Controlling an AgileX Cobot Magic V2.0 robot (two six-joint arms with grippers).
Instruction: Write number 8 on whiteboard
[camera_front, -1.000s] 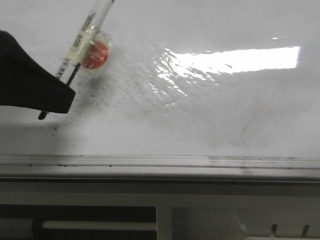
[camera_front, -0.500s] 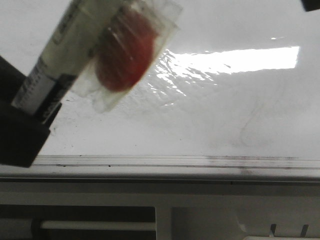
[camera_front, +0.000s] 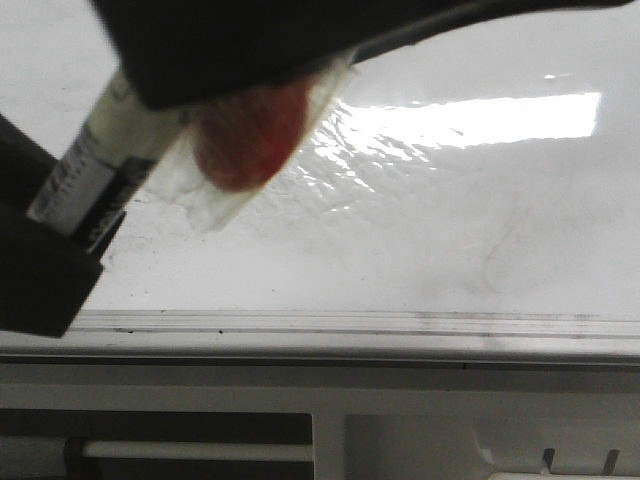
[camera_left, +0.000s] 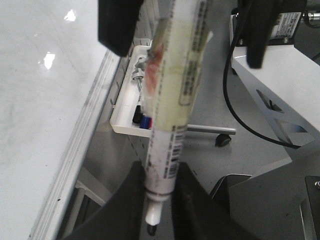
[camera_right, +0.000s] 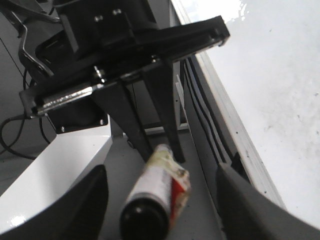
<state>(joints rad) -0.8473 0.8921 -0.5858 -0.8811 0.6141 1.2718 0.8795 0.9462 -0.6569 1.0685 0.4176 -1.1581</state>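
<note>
left gripper (camera_left: 159, 192) clamped on a white barcode-labelled marker (camera_left: 170, 115) near its tip end; a red patch under clear tape (camera_front: 245, 135) is stuck to the barrel. marker raised off the large glossy white whiteboard (camera_front: 450, 220), held near the board's silver-grey metal edge strip (camera_front: 350, 322). right gripper (camera_right: 160, 200) spread wide, one finger each side of the marker's black butt end, neither touching. board surface shows grey smudges and specks; no black drawn figure-eight visible on it. a white tray with pens (camera_left: 131, 116) hangs off the board's edge
</note>
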